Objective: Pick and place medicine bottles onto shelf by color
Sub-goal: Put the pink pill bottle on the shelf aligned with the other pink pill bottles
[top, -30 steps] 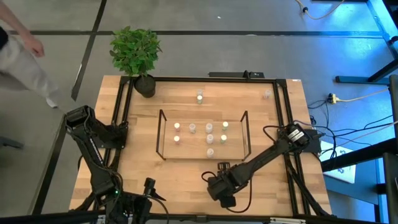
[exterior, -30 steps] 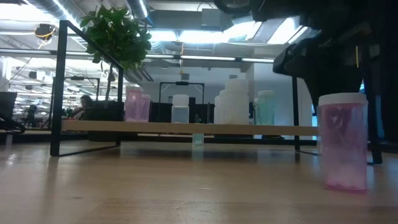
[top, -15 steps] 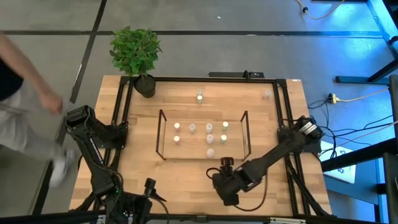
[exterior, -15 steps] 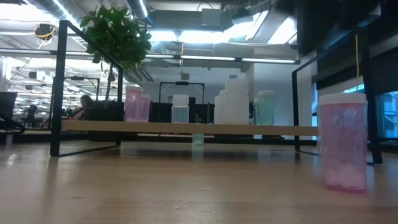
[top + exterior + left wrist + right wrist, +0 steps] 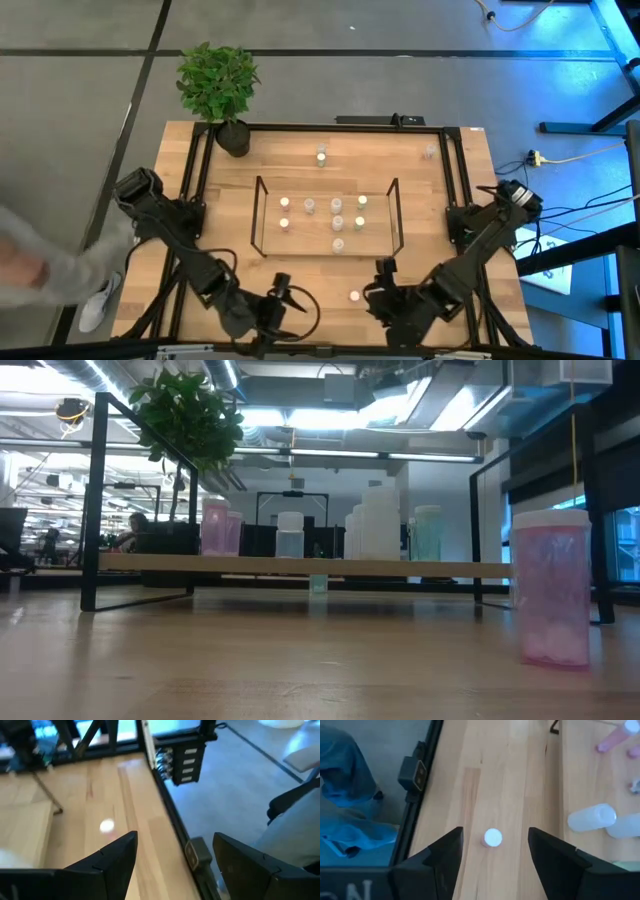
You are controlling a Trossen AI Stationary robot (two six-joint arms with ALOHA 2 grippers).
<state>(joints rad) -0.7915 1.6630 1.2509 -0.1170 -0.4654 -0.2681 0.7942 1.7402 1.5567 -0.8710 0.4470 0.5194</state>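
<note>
The shelf (image 5: 326, 215) stands mid-counter (image 5: 230, 190), with eight bottles (image 5: 336, 224) on its board. One pink bottle (image 5: 353, 296) stands alone just in front of the shelf, between the left gripper (image 5: 283, 300) and the right gripper (image 5: 385, 283). Two more bottles (image 5: 321, 155) stand behind the shelf. A potted plant (image 5: 220, 90) sits beyond its rear left corner.

Eight small bottles (image 5: 336, 222) stand upright on the shelf (image 5: 259, 215); one pink bottle (image 5: 353, 296) stands before it.
</note>
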